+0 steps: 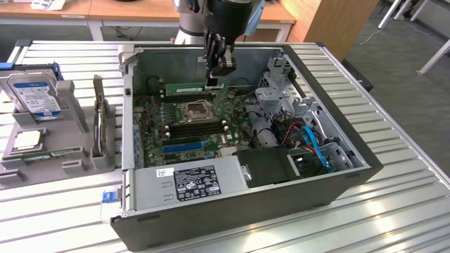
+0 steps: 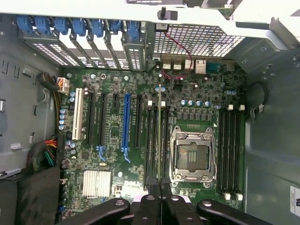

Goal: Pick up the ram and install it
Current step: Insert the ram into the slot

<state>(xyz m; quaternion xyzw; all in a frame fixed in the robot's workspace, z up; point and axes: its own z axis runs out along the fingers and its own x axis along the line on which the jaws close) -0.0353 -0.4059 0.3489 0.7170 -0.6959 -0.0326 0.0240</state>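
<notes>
The ram (image 1: 191,86) is a long green stick that hangs level inside the open computer case (image 1: 351,174), above the motherboard (image 1: 158,124). My gripper (image 1: 213,80) comes down from above and is shut on it near its end at the exterior view's right. In the wrist view the ram (image 2: 161,122) shows edge-on as a thin line running out from my gripper (image 2: 161,199). It lies along the black memory slots (image 2: 152,140) between the CPU socket (image 2: 193,154) and the blue slot (image 2: 125,122). It is still clear of the slots.
A power supply (image 1: 189,182) fills the case's near end, and a drive cage with blue and red cables (image 1: 306,137) stands at the exterior view's right. Outside the case a grey rack (image 1: 77,113) holds a hard drive (image 1: 31,97), another green stick (image 1: 42,155) and a chip (image 1: 28,139).
</notes>
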